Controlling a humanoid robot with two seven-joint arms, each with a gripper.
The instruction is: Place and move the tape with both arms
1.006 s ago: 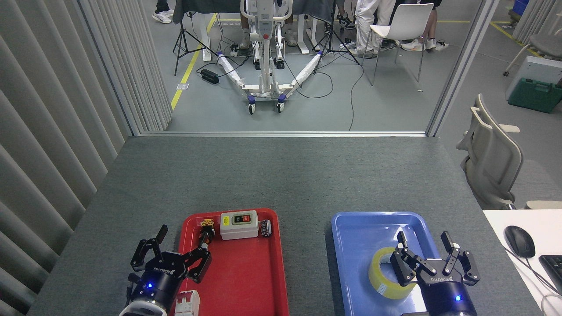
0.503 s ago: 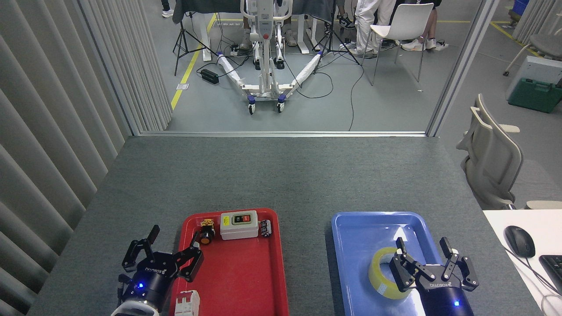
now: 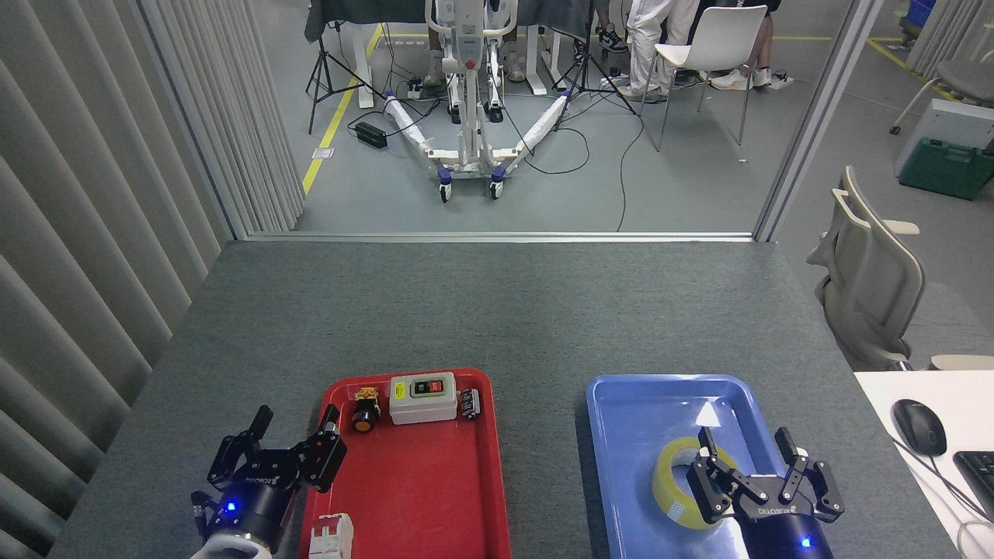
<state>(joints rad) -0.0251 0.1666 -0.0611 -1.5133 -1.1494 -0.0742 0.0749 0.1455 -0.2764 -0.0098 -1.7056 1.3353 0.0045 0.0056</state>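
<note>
The tape, a wide yellow roll with a white core, lies flat in the blue tray at the lower right. My right gripper hangs open just right of the roll, its left finger over the roll's inner rim, nothing held between the fingers. My left gripper stands open at the lower left, over the left edge of the red tray, holding nothing.
The red tray carries a grey switch box, an orange-topped push button, a small black part and a white breaker. A mouse and keyboard sit on a white desk at right. Grey felt covers the table.
The right gripper has moved slightly lower in the view. The left one slid left off the push button area and narrowed a little. The tape has stayed put.
</note>
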